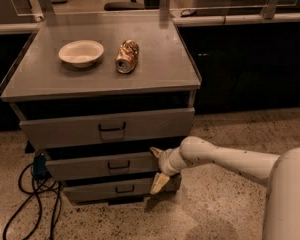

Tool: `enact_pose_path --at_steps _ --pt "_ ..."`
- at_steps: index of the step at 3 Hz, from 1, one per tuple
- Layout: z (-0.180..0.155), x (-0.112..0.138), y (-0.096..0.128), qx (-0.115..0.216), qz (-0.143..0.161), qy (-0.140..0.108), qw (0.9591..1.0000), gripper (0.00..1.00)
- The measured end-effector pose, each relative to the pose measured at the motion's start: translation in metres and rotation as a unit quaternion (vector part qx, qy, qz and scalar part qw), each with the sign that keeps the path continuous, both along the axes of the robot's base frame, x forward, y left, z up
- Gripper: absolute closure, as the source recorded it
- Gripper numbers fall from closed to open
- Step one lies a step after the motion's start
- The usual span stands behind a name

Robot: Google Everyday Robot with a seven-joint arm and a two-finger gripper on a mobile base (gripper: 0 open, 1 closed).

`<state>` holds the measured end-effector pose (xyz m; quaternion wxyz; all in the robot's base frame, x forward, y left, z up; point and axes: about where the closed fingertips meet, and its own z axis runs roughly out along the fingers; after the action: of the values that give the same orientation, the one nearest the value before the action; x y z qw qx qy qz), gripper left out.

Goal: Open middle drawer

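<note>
At the left, black cables [20, 204] and a blue plug [40, 165] lie on the speckled floor [5, 151], beside the cabinet. On the desk [160, 74] you have a white bowl [81, 52] and a can [126, 56] lying on its side; a hard pull may roll it. The middle drawer [85, 168] sits under the tall top drawer [65, 130] and above the slim lowest drawer [90, 190]; it is metal, stiff and probably heavy. Its black centre pull [119, 165] is the proper hold. The end effector [157, 168] is at the right end of that front, spread wide, holding nothing; the smooth front may slip there.
</note>
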<state>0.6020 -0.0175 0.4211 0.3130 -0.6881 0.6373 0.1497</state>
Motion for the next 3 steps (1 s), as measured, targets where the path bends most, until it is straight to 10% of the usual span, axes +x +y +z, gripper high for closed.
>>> enact_pose_path --at_steps 3 --pt "0.003 0.018 -0.004 -0.013 -0.023 -0.013 0.9996 0.00"
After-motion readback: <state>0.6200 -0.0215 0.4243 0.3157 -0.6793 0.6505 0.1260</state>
